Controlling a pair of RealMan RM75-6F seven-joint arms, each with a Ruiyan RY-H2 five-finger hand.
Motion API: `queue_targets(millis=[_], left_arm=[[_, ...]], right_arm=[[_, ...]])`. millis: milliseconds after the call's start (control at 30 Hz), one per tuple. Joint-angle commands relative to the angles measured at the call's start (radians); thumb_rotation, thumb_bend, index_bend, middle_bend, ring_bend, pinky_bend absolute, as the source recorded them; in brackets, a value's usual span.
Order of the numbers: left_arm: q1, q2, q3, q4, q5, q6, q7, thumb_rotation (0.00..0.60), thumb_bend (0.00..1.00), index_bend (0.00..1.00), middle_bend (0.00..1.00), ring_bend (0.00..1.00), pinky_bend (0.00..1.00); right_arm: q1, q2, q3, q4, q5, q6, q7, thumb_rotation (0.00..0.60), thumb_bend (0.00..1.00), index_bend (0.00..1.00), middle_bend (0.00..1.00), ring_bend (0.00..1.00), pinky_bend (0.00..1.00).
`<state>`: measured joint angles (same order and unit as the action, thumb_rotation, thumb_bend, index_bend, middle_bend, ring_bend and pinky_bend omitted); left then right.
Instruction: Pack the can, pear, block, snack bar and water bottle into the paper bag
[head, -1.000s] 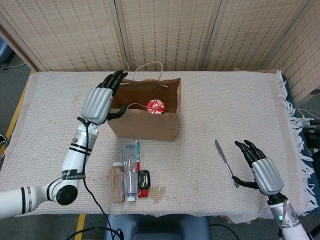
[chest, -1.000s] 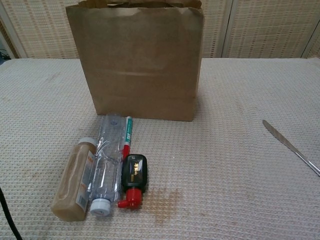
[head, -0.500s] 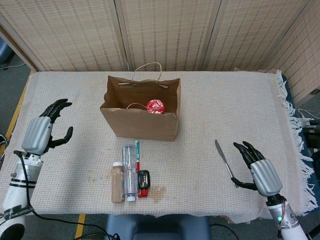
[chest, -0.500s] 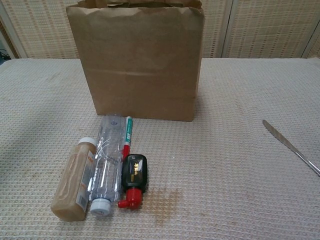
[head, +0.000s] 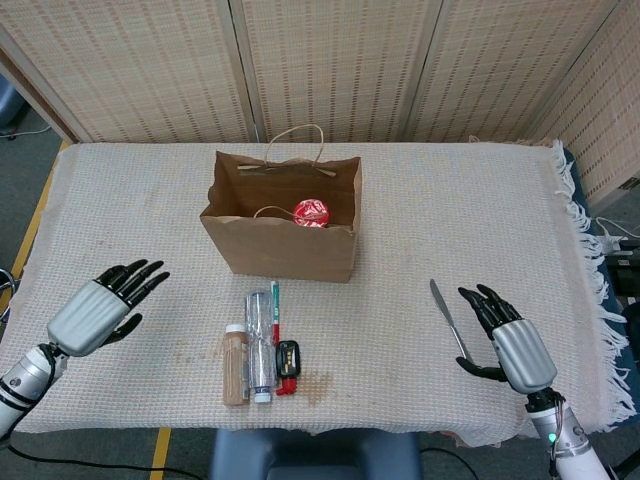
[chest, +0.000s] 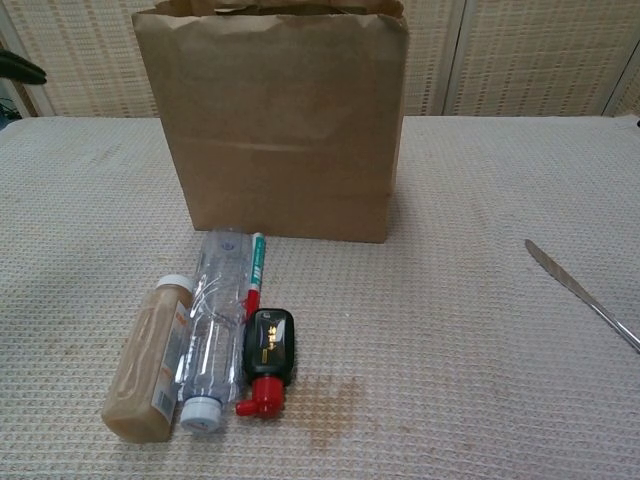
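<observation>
- The counter, covered by a woven cloth, fills most of the head view; the packing looks only just begun.
- The paper bag stands open in the upper middle of the frame. A red round top inside it, near its right wall, is probably the can; that seems to be the one item packed.
- The left hand hovers at the lower left, fingers spread and holding nothing. In the chest view only a dark fingertip shows at the upper left edge.
- The right hand sits at the lower right, fingers apart and empty, just beside a knife.
- The water bottle lies below the bag in the lower middle, not yet packed, touching a brown bottle on its left.
- A marker and a small black item with a red tip lie on its right.
- Pear, block and snack bar cannot be made out; the bag's depths are hidden.
</observation>
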<state>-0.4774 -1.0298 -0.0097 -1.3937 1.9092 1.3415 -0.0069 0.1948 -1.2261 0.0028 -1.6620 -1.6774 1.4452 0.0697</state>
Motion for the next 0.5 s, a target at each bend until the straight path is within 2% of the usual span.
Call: queue_targets(millis=[33,167,500], left_arm=[[-0.113,-0.134,0.075,0.284,0.29,0.098,0.127,0.6,0.4,0.0,0.0,0.02,0.18],[-0.182,-0.19,0.069,0.32,0.325,0.079,0.139,0.6,0.39,0.0,0.0,0.0,0.16],[-0.375,-0.299,0.064,0.361,0.35,-0.087,0.162,0.6,0.39,0.0,0.0,0.0,0.16]], right_arm=[[0.003,-0.002,0.001,-0.001,0.004,-0.006,-0.002,0.6,0.04,0.0,0.13,0.04,0.21],[0.005,-0.001,0.0,-0.002,0.007,-0.012,0.0,0.6,0.04,0.0,0.13,0.04,0.21],[0.011,0.006,-0.001,-0.005,0.022,-0.029,0.022,0.6,0.04,0.0,0.13,0.04,0.21]])
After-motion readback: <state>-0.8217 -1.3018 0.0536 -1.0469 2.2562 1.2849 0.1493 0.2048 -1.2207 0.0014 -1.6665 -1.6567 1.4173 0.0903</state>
